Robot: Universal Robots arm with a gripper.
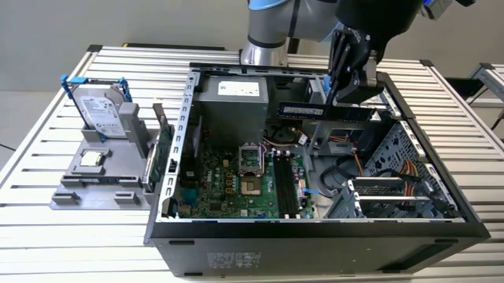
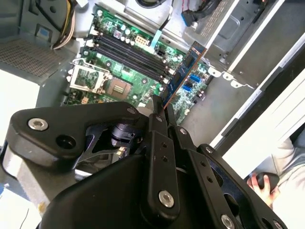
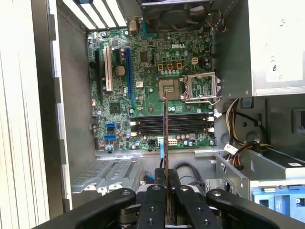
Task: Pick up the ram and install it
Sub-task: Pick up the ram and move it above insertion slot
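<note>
Black fingers (image 3: 155, 198) of the gripper (image 3: 166, 183) are clamped on the ram (image 3: 165, 138), which hangs edge-on above the green motherboard (image 3: 143, 71) and its memory slots (image 3: 169, 125). In the exterior view, the stick lies level over the open computer case (image 1: 315, 242), not touching the board.

The place looks like a robotics lab or test workshop. The worktop (image 1: 79, 236) is built of slotted aluminium rails, and a robot arm (image 1: 264, 35) rises behind the things set on it. An opened computer case (image 1: 315, 239) lies there with its motherboard (image 1: 236, 183) bare. Beside it, a grey fixture (image 1: 67, 197) holds a hard drive (image 1: 102, 115) upright. Another railed frame (image 1: 490, 79) stands at the exterior view's right.
</note>
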